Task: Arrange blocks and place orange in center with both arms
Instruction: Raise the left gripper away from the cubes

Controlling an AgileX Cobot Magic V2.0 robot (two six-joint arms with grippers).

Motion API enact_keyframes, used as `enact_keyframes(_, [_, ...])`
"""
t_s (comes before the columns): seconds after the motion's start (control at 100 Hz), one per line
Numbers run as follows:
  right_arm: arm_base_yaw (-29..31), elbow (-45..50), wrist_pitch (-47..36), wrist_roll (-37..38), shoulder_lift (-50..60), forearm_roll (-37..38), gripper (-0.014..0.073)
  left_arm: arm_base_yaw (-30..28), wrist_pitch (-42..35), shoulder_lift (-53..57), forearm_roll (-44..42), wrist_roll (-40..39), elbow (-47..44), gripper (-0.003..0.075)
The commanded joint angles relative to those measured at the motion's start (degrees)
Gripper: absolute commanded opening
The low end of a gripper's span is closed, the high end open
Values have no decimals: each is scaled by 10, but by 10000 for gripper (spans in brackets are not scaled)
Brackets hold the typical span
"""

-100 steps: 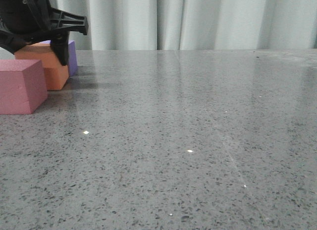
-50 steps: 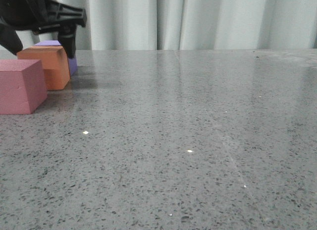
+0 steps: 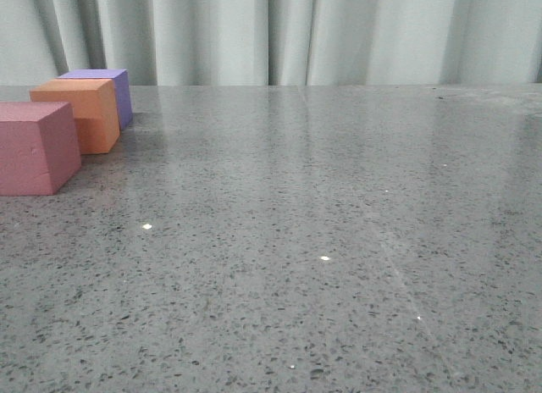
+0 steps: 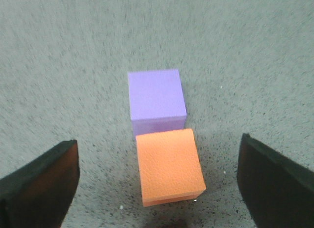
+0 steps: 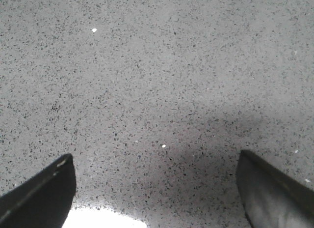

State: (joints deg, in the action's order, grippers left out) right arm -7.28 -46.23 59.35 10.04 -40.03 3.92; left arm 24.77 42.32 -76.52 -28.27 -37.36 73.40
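Behind the orange cube, the purple cube is half hidden; both tools released.

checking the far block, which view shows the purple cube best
The left wrist view: the purple cube shows whole from above, touching the orange cube. The front view shows it partly hidden behind the orange one. The right wrist view shows only table.

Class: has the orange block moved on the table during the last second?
No. The orange block sits where it did, between the purple block and pink block.
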Motion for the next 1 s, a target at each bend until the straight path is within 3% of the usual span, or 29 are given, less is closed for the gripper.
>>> enact_keyframes(0.0, [-1,-13,-32,-6,2,3,654,-8,-17,42,-8,28,16,620])
enact_keyframes(0.21, [-1,-13,-32,-6,2,3,654,-55,-9,93,23,89,-20,620])
enact_keyframes(0.5, [-1,-13,-32,-6,2,3,654,-121,-39,209,51,90,-182,620])
enact_keyframes(0.99, [-1,-13,-2,-6,2,2,654,-126,46,463,90,89,-329,620])
